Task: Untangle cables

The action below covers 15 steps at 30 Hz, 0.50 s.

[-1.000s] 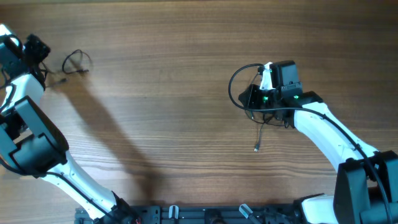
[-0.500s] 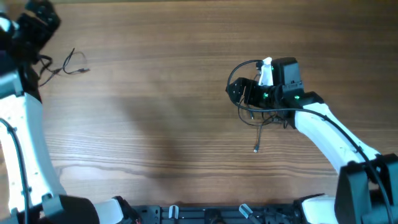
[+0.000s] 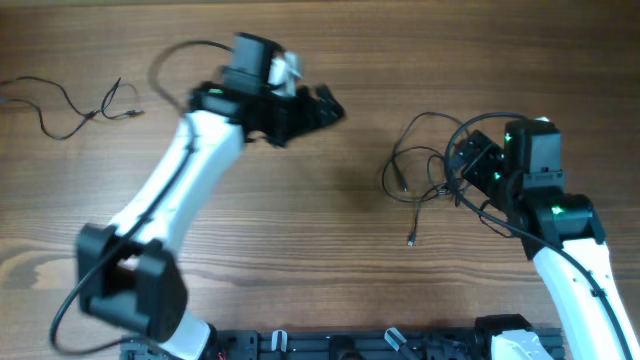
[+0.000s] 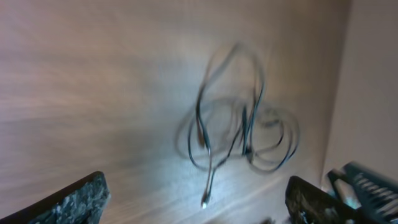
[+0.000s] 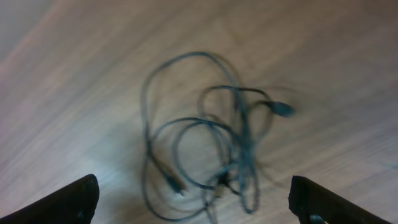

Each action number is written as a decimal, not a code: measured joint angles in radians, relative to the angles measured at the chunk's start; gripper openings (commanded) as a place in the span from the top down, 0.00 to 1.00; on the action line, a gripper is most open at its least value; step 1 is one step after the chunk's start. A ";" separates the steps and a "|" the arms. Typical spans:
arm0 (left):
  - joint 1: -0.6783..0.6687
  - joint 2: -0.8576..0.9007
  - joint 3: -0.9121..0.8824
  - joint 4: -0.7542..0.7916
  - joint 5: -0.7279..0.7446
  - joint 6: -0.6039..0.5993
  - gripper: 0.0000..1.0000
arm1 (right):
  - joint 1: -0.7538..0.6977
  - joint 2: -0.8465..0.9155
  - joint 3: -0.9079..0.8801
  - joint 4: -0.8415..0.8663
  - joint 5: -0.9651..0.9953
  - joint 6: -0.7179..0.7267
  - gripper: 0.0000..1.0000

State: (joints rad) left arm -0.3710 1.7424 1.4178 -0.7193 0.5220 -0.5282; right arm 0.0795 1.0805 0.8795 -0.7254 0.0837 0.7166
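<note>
While the left gripper (image 3: 330, 106) and right gripper (image 3: 468, 160) are wide open and hold nothing, each should pinch a different loop of the cables (image 3: 425, 170) on the right, then pull gently.

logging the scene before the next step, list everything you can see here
tangle: one bundle, dark, on the table right of middle; strand count unclear
loose cable: one, dark, far left near the top edge, apart from the tangle
table: one, brown wood, fills the view
left arm: one, white and black, reaching to the top middle
left gripper: one, black, open, above bare table left of the tangle
right arm: one, white and black, on the right side
right gripper: one, black, open, at the tangle's right edge
</note>
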 measured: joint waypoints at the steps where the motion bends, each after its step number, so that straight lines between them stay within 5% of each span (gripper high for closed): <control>1: -0.039 0.034 -0.001 0.001 0.000 -0.014 0.11 | -0.011 0.000 0.000 -0.012 0.008 0.011 0.00; 15: -0.334 0.240 -0.007 0.103 -0.072 -0.338 0.38 | -0.070 0.000 0.000 -0.103 0.059 0.051 0.00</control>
State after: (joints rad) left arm -0.7048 1.9827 1.4105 -0.6167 0.4496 -0.8661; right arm 0.0093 1.0805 0.8795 -0.8288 0.1429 0.7673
